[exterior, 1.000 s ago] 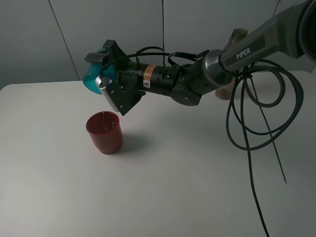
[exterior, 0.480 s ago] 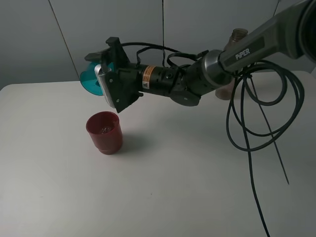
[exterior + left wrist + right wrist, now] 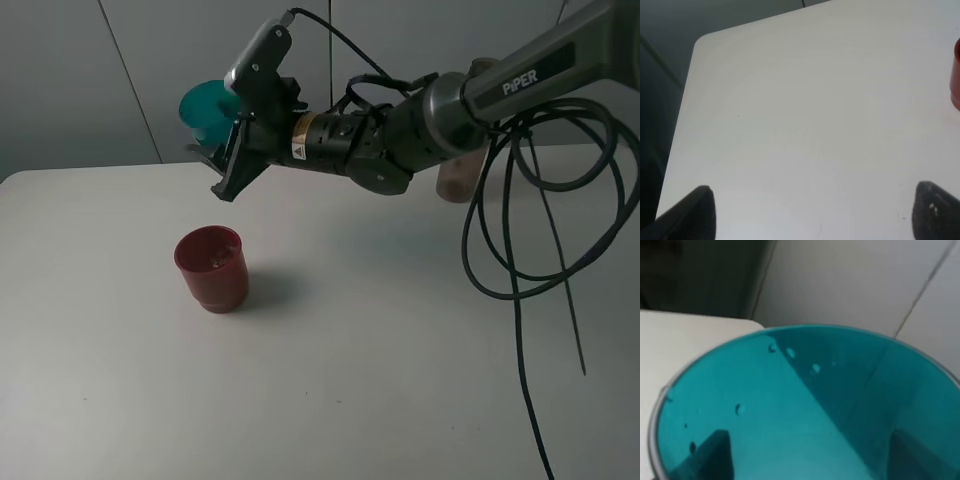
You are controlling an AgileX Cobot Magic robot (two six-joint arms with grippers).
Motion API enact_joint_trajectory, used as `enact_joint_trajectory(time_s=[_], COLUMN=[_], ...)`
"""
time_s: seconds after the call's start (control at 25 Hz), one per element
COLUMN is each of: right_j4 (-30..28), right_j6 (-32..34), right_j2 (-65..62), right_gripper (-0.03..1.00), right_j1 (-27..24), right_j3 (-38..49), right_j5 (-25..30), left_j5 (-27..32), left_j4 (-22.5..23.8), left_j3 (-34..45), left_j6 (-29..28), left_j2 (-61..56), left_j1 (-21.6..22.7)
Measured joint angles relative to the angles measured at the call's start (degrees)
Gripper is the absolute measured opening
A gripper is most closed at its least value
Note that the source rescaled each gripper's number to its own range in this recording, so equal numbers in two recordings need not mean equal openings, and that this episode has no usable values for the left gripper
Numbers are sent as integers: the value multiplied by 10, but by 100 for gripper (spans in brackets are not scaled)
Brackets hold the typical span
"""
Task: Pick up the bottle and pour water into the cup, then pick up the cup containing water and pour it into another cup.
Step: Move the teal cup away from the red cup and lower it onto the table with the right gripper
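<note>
My right gripper [image 3: 228,128] reaches across to the left and is shut on the teal cup [image 3: 205,110]. It holds the cup in the air, above and a little behind the red cup [image 3: 211,268]. In the right wrist view the teal cup [image 3: 805,405] fills the frame, with droplets on its inner wall and the fingers [image 3: 715,455] showing through it. The red cup stands upright on the table and also shows at the edge of the left wrist view [image 3: 956,75]. The grey-brown bottle [image 3: 458,178] stands at the back right, mostly hidden by the arm. My left gripper [image 3: 815,217] is open and empty over bare table.
The white table [image 3: 350,380] ends at a grey wall behind. Black cables [image 3: 520,240] hang in loops from the right arm over the table's right side. The table's left corner [image 3: 700,42] shows in the left wrist view.
The right gripper has rolled back with the teal cup, from tipped over the red cup to nearer upright. The thin stream into the red cup has stopped.
</note>
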Motion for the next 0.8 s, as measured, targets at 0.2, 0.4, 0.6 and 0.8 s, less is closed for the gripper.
enact_joint_trajectory(time_s=[0.2, 0.4, 0.6, 0.8], right_j4=[13, 30, 39, 41], right_j6=[114, 134, 117, 108], right_j2=[-1, -2, -2, 17], right_gripper=[2, 2, 2, 2], right_j1=[-36, -58, -80, -98], right_j3=[0, 26, 71, 88], right_j5=[12, 18, 23, 4], left_j5=[0, 0, 0, 0], left_j4=[0, 0, 0, 0], left_j3=[0, 0, 0, 0], left_j6=[0, 0, 0, 0], left_j2=[0, 0, 0, 0], left_j1=[0, 0, 0, 0])
